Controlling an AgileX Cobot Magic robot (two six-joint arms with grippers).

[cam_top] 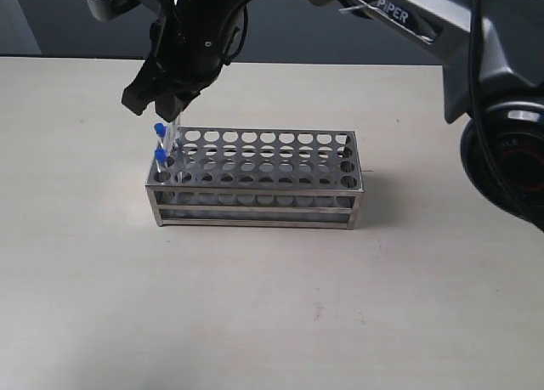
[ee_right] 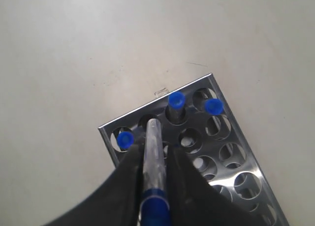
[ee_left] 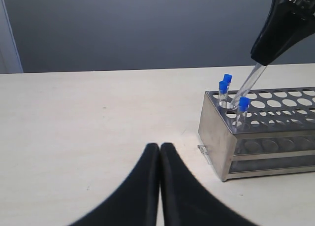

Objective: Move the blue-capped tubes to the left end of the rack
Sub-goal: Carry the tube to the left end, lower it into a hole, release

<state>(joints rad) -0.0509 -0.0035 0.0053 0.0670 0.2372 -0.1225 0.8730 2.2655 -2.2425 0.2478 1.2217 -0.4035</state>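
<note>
Black right gripper (cam_top: 172, 111) clamps a tilted clear blue-capped tube (ee_right: 154, 133), lower end at a left-end hole of the grey perforated metal rack (cam_top: 255, 206); left gripper (ee_left: 160, 152) closed, empty.

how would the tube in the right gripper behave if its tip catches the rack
The held tube looks thin, clear and rigid, so it would probably pivot or crack rather than bend. The right gripper pinches it near its cap, tilted over the rack, so its smooth wall may slip.
</note>
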